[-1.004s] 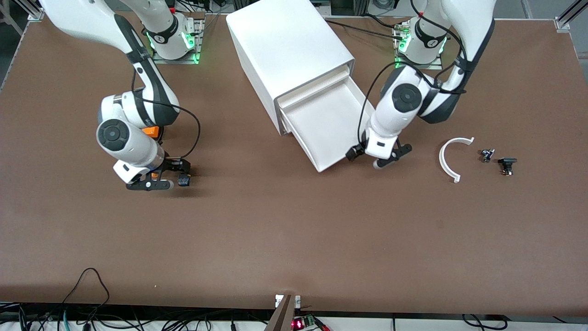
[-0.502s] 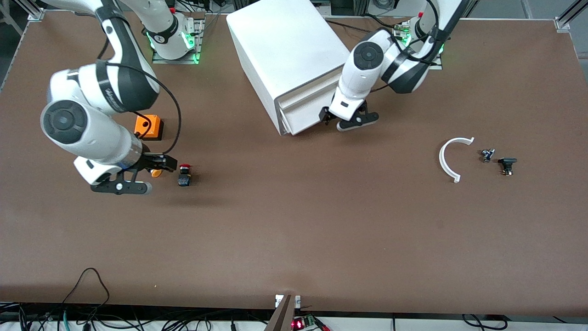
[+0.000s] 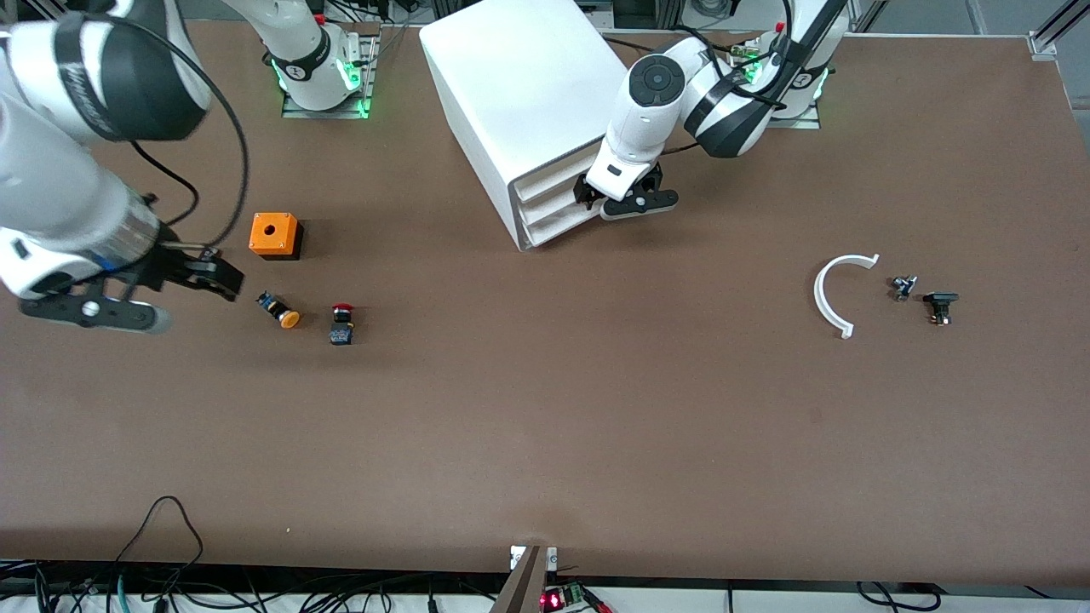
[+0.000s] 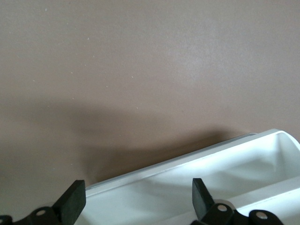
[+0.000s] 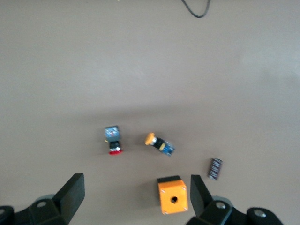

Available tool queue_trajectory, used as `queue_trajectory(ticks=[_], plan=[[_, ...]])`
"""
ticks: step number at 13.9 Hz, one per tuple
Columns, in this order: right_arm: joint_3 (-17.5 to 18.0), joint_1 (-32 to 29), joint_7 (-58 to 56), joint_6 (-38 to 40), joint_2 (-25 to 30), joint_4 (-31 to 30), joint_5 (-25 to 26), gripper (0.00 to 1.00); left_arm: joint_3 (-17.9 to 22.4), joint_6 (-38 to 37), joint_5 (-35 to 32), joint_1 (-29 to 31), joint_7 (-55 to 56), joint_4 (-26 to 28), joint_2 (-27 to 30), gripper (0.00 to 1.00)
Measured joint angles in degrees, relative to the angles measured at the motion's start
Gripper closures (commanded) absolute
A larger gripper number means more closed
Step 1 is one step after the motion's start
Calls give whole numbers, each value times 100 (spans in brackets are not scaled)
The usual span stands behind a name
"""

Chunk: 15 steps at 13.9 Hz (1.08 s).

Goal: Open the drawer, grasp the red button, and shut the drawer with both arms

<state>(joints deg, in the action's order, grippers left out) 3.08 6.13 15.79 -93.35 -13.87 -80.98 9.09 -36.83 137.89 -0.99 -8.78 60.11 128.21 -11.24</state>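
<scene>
The white cabinet (image 3: 528,85) stands at the robots' side of the table, with its lowest drawer (image 3: 558,232) pushed in level with the two above. My left gripper (image 3: 620,200) is open at the cabinet's front, on the corner toward the left arm's end. In the left wrist view its fingers (image 4: 202,199) straddle a white drawer rim (image 4: 187,161). The red-capped button (image 3: 342,324) stands on the table, also in the right wrist view (image 5: 113,141). My right gripper (image 3: 162,296) is open and empty, raised over the table near the right arm's end, away from the button.
An orange-capped button (image 3: 282,312) lies beside the red one, with the orange box with a hole (image 3: 275,236) farther from the camera. A white curved piece (image 3: 830,294) and two small dark parts (image 3: 939,305) lie toward the left arm's end. Cables hang at the near edge.
The lowest drawer went from pulled out to pushed in, with my left gripper following it to the cabinet. My right gripper left the red button on the table and rose away toward its own end.
</scene>
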Motion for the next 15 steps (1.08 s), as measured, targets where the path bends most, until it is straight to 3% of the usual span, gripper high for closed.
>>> queue_trajectory(ticks=[2, 5, 7, 9, 12, 15], plan=[[-219, -126, -127, 307, 235, -21, -68, 0, 0, 3, 0, 112, 0, -5, 103, 0], [-1012, -200, -973, 396, 639, -295, -522, 0, 68, 12, 0, 658, -4, -113, 427, 0], [-1314, -268, -1451, 408, 836, -501, -618, 0, 321, -199, 0, 922, -23, -366, 635, 0], [-1282, -261, -1512, 510, 1028, -560, -623, 0, 776, -837, -3, 970, -280, -882, 778, 0], [-973, -195, -1390, 667, 1311, -588, -625, 0, 1414, -1901, -3, 1042, -1673, -1684, 928, 0], [-952, -192, -1363, 635, 1474, -825, -624, 0, 2055, -2937, -3, 1086, -3190, -2388, 1053, 0]])
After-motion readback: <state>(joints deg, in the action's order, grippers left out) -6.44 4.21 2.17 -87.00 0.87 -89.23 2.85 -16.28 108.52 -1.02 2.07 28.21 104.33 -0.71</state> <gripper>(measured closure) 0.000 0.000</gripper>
